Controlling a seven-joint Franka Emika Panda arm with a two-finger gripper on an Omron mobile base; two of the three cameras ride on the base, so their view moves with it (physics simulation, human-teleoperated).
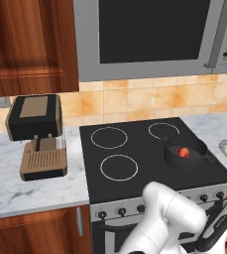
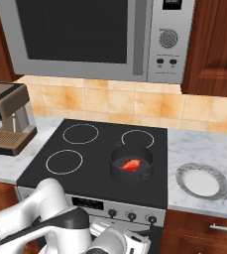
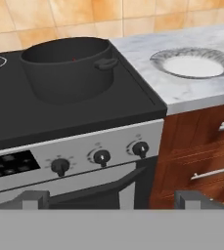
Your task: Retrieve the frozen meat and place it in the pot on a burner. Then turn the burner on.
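Stove between two desk runs, microwave above.

The pot point(image 2: 131, 163) sits on the front right burner of the stove point(image 2: 85, 176), with the frozen meat point(image 2: 131, 164) inside it. The plate point(image 2: 202, 181) lies on the desk point(image 2: 194, 149) just right of the stove. The coffee machine point(image 1: 37, 136) stands on the desk to the stove's left. The knobs point(image 3: 101, 156) line the stove's front below the pot. The microwave point(image 2: 100, 34) hangs above the stove.
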